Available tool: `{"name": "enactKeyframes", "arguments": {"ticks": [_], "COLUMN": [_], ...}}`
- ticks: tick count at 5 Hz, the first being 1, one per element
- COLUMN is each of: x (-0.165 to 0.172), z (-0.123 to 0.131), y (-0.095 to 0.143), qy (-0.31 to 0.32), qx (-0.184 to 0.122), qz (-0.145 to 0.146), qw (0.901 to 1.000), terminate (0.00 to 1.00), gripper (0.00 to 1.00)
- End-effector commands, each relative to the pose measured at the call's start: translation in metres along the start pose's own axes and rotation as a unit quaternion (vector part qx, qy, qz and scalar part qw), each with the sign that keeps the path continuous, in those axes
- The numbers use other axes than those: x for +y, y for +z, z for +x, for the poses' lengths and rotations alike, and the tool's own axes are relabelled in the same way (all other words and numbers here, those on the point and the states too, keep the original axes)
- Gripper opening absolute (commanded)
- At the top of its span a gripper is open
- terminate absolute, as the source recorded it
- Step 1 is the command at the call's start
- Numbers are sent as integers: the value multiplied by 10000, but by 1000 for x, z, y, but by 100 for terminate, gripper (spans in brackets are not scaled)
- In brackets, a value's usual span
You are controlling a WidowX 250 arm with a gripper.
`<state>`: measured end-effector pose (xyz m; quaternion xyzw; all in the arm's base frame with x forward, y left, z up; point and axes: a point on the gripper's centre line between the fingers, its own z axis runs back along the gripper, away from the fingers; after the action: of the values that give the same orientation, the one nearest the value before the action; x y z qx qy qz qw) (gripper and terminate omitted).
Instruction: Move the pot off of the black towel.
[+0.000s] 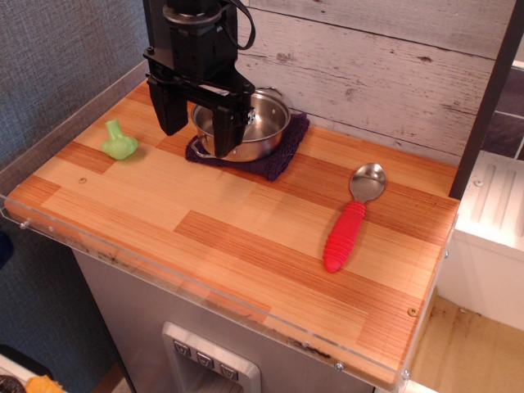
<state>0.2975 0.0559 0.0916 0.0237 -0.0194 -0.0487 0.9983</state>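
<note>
The main risk, as I judge it, is that the pot (246, 124) drags the black towel (274, 157) along with it: the pot sits squarely on the cloth at the far left of the surface (246, 246), close to the plank wall (368, 65), and the nubby knit could cling to the steel base if the pot is slid rather than lifted clear. A second risk is a poor hold on the thin rim. The pincer (199, 119) stands open, with one finger to the left outside the pot and the other down over the near-left rim, and whether that finger is inside the bowl or just in front of it I cannot tell. If the jaws close on the smooth, curved wall off-centre, the shallow pot may tip or slip out. A lift that swings left could also knock the small green toy (119, 141) lying near the left edge, while a move toward the right must stop short of the red-handled spoon (352, 221), which lies well apart on the right side. The arm comes down from above, nearly vertical, with its black body hiding the far-left part of the pot; the fingers point straight down and hold nothing.
</note>
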Motion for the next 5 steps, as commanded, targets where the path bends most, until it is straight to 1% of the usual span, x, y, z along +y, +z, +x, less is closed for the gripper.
{"name": "enactKeyframes", "arguments": {"ticks": [1,3,4,5], "x": [0,-6,-14,-19], "z": [0,47,66,81], "y": [0,8,4,-13], "qy": [0,-52,-162,-199], "qx": [0,-406,-470,-393], "qz": [0,-12,-25,-39], "qw": [10000,9992,9988,9990], "terminate": [0,0,0,0], "gripper": [100,100,100,100]}}
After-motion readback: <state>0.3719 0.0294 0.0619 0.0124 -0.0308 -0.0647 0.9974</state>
